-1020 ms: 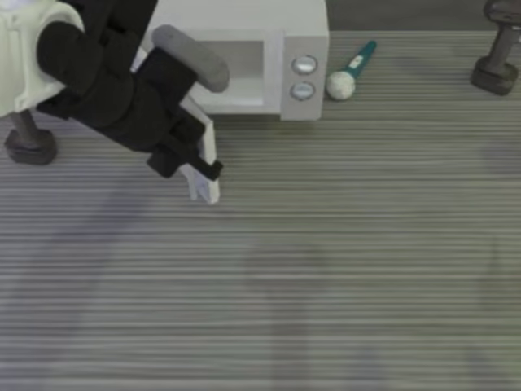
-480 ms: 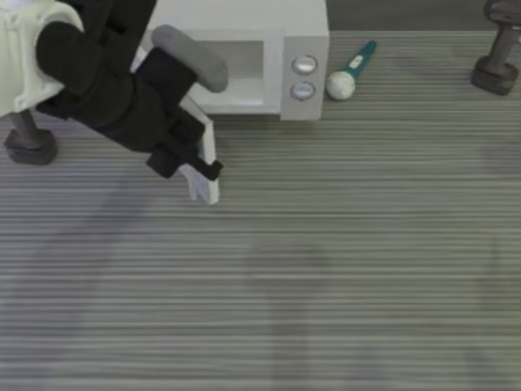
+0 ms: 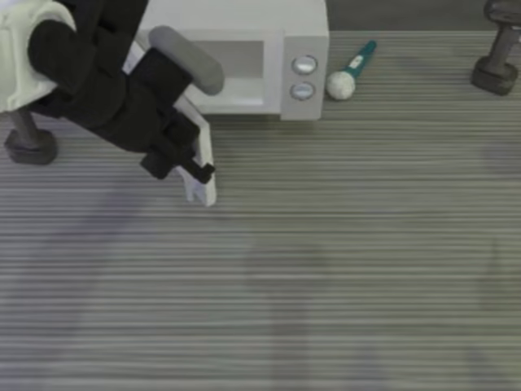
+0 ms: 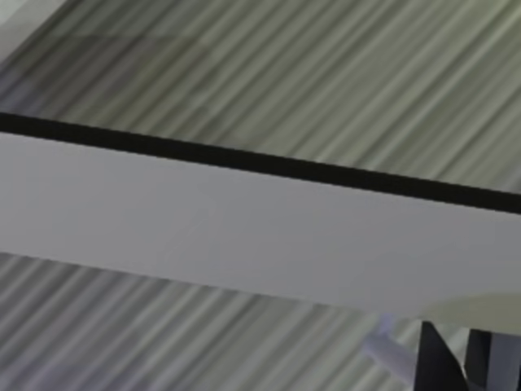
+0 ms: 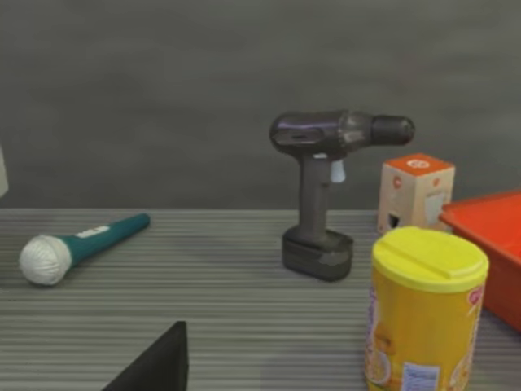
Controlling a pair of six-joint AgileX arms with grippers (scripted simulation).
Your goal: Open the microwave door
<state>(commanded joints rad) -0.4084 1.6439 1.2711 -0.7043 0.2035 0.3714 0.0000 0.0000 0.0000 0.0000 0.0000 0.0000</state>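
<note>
The microwave (image 3: pixel 244 49) stands at the far edge of the table (image 3: pixel 326 269), left of middle. Its door (image 3: pixel 203 167) is swung out toward the front, and the left gripper (image 3: pixel 195 167) is clamped on the door's free edge. Just right of the microwave lies a teal microphone (image 3: pixel 350 72) (touching nothing), with a dark drill (image 3: pixel 495 57) far right. The right gripper is out of sight.

microwave (image 3: pixel 244 24): white box, two grey knobs, table's far edge, cavity exposed.
door (image 3: pixel 205 167): white panel, swung open leftward, apparently short of perpendicular.
</note>
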